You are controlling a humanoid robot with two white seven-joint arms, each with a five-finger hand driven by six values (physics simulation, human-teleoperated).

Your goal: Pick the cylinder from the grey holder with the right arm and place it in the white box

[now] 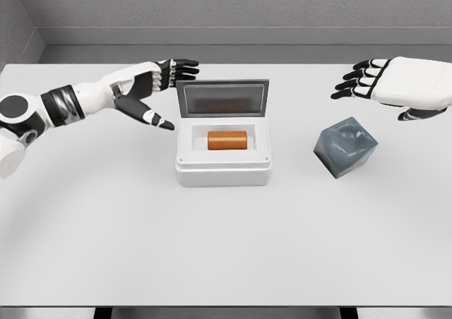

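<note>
Orange cylinder (pixel 227 140) lies on side inside open white box (pixel 185 153), lid raised at far side: placing looks done. Grey cube-shaped holder (pixel 345 147) right of box, empty, tilted. Right hand (pixel 385 86) hovers beyond holder, fingers spread, holding nothing. Left hand (pixel 148 89) open, left of box.

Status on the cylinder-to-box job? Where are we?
Done, it seems: the orange cylinder lies on its side inside the open white box, and the grey cube-shaped holder looks empty. In hand: nothing; right hand and left hand are open above the table. Left: nothing visible.
</note>
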